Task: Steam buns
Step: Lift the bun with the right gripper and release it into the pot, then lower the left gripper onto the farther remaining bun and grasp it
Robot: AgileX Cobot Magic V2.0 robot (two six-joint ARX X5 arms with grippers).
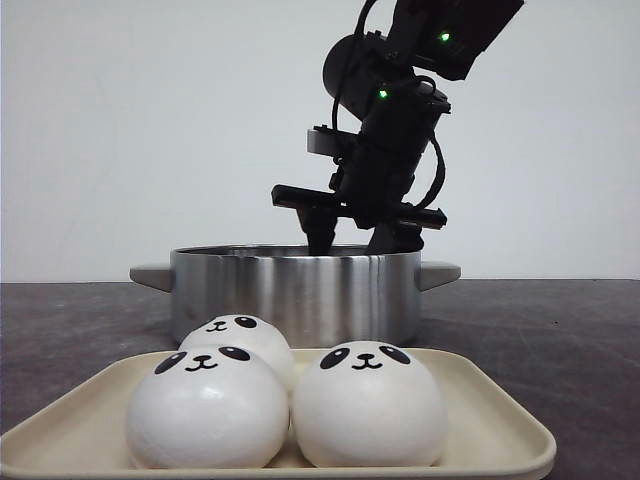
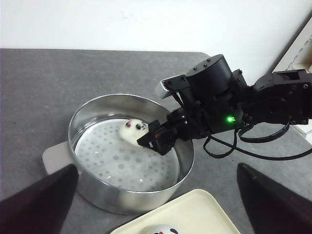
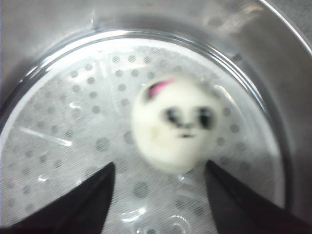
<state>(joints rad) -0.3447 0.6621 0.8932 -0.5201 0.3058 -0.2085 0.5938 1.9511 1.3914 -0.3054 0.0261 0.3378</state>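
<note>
The right gripper [image 1: 352,238] is hanging inside the steel steamer pot [image 1: 295,290] at frame centre, fingers spread and gripping nothing, with one panda bun [image 3: 176,123] lying on the perforated floor. Three panda buns [image 1: 368,405] are waiting on the cream tray [image 1: 500,420] in the foreground. Lifting carelessly, a finger could be clipping the rim or nudging the bun. The left gripper's fingers [image 2: 36,202] are standing apart, empty.

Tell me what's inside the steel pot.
One panda bun lies on the perforated floor of the pot, with the open right gripper over it. In the front view the pot wall hides the inside.
</note>
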